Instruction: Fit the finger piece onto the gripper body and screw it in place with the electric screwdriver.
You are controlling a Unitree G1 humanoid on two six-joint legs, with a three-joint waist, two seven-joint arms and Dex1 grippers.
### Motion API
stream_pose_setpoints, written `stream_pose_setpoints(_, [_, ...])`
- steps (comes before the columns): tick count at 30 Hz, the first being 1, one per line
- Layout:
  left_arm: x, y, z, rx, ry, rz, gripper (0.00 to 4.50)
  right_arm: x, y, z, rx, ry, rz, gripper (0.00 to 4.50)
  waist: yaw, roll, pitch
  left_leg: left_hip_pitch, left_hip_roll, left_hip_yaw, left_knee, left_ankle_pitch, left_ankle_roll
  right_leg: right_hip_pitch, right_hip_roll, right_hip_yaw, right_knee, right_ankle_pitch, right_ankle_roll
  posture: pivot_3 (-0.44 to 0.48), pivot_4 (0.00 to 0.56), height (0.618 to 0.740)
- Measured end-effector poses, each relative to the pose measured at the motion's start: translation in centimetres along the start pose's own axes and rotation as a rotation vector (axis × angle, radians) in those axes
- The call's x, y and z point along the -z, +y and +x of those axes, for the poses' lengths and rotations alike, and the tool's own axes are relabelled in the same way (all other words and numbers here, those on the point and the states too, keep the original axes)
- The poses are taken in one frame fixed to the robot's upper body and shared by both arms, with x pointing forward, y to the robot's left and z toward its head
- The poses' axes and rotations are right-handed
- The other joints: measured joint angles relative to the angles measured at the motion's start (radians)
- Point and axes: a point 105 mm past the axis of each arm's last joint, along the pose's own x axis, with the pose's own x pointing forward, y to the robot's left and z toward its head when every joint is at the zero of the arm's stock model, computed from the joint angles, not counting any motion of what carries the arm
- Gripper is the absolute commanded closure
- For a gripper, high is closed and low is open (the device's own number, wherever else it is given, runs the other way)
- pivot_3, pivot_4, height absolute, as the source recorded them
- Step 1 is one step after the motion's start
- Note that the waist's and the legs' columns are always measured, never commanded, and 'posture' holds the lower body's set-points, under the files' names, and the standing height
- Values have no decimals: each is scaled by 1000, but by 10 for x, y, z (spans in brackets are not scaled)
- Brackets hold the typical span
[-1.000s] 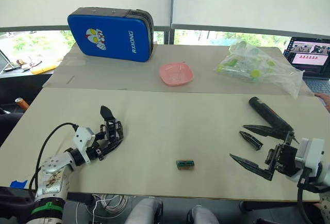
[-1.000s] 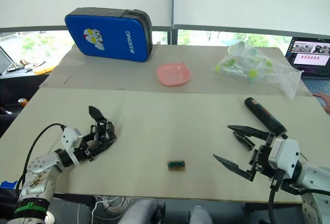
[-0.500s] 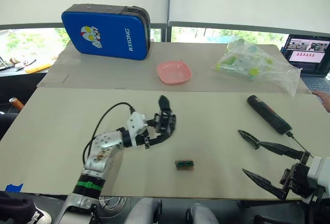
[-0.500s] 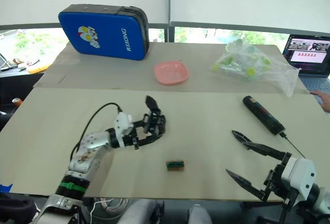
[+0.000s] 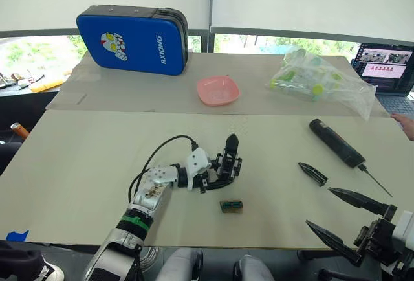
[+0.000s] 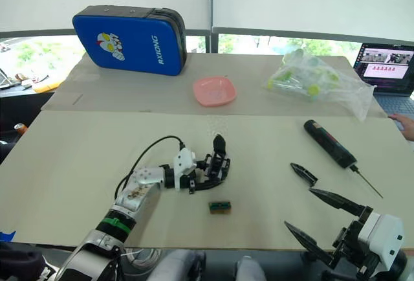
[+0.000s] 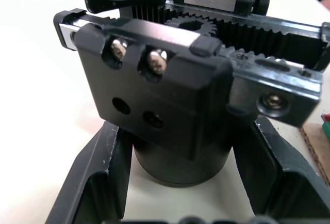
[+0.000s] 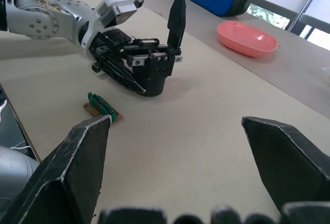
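The left gripper (image 5: 220, 176) has carried the gripper body (image 5: 228, 164) further right across the worktop (image 5: 97, 151), now just above the small green block (image 5: 231, 206); its fingers stay clamped around the body's round base, single finger upright; the right gripper (image 5: 349, 219) has drawn back, jaws wide apart, leaving the finger piece (image 5: 313, 173) lying beside the electric screwdriver (image 5: 336, 143).

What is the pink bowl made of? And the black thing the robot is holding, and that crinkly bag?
The pink bowl looks like smooth, glossy plastic. The gripper body, held in the left tool, looks like matte black plastic with shiny metal screws and a metal rail; its gear teeth are dark. The bag is clear, wrinkled thin plastic film; you can see through it.
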Motion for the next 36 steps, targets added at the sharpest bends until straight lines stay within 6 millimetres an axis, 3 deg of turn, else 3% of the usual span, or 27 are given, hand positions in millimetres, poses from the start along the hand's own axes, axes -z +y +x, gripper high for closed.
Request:
stream_pose_setpoints(15, [0,-5,7,-23,56,86,2190,0,1,-4,10,13,-1,0,4,0,0,0,0,0,1,0,0,1,0,0,0,0,0,0,150,740])
stream_pose_setpoints(21, [3,-4,4,-31,71,28,2190,-1,0,-4,9,9,-5,0,2,1,0,0,0,0,2,0,0,2,0,0,0,1,1,0,150,740])
stream_pose_setpoints(23, [3,-4,2,-30,74,13,1150,-1,0,-3,8,4,-9,0,-1,1,-1,0,0,0,2,0,0,1,0,0,0,1,1,0,150,740])
stream_pose_setpoints(26, [3,-5,1,-22,80,4,51,-2,-1,-2,5,0,-14,0,-3,2,-1,0,0,0,2,0,1,1,0,0,0,1,1,0,150,740])
stream_pose_setpoints(31, [4,-3,-6,-22,82,-23,51,-2,-1,-4,2,7,-15,0,-8,2,-1,0,0,0,2,0,1,1,0,0,1,1,1,0,150,740])
stream_pose_setpoints(36, [9,3,-42,-42,84,-63,51,3,-1,-16,39,36,6,0,-9,3,-2,1,1,0,2,0,1,1,0,1,1,0,0,0,150,740])
